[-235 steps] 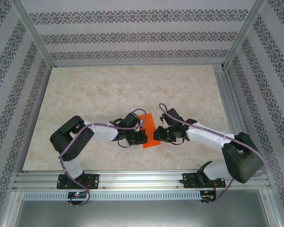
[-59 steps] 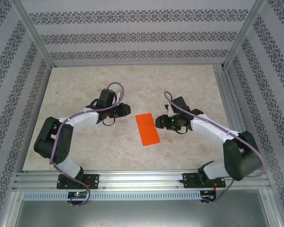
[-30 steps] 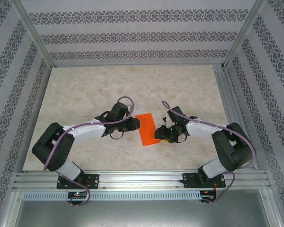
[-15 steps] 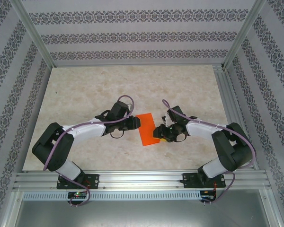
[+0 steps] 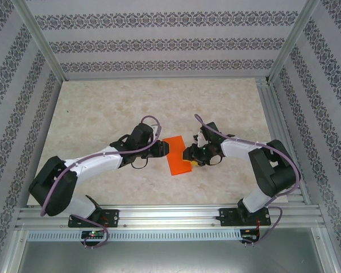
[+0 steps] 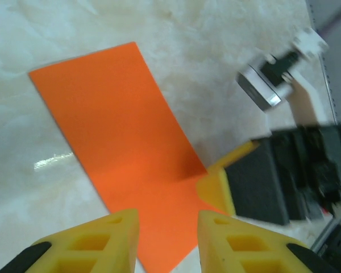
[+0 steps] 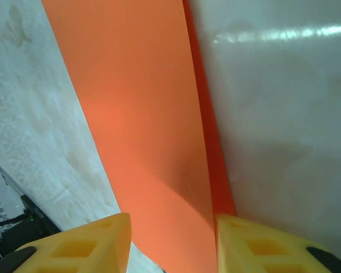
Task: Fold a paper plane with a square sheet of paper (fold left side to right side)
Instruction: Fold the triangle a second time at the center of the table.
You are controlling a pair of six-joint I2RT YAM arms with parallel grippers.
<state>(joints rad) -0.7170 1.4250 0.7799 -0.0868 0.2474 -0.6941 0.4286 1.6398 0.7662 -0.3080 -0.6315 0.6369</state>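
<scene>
The square sheet of paper (image 5: 177, 155) lies on the table folded into a narrow bright orange rectangle. My left gripper (image 5: 165, 148) is at its upper left edge, well above the paper (image 6: 119, 131). It is open, and orange paper shows in the gap between its yellow fingers (image 6: 111, 227). My right gripper (image 5: 187, 154) is at the paper's right long edge, also open. In the right wrist view the paper (image 7: 142, 114) runs between the fingers (image 7: 256, 239), and along its right side the top layer sits slightly off a darker orange strip. The right gripper's yellow finger (image 6: 219, 185) touches the paper's edge.
The marbled table (image 5: 131, 102) stretches bare behind and beside the paper. Aluminium rails (image 5: 170, 216) run along the near edge and up the right side (image 5: 271, 114). Patterned walls close in the back and both sides.
The left gripper has come in from the left to the paper's edge. The right gripper has slid left onto the paper's right edge, and its jaws have narrowed slightly. The paper has stayed put.
</scene>
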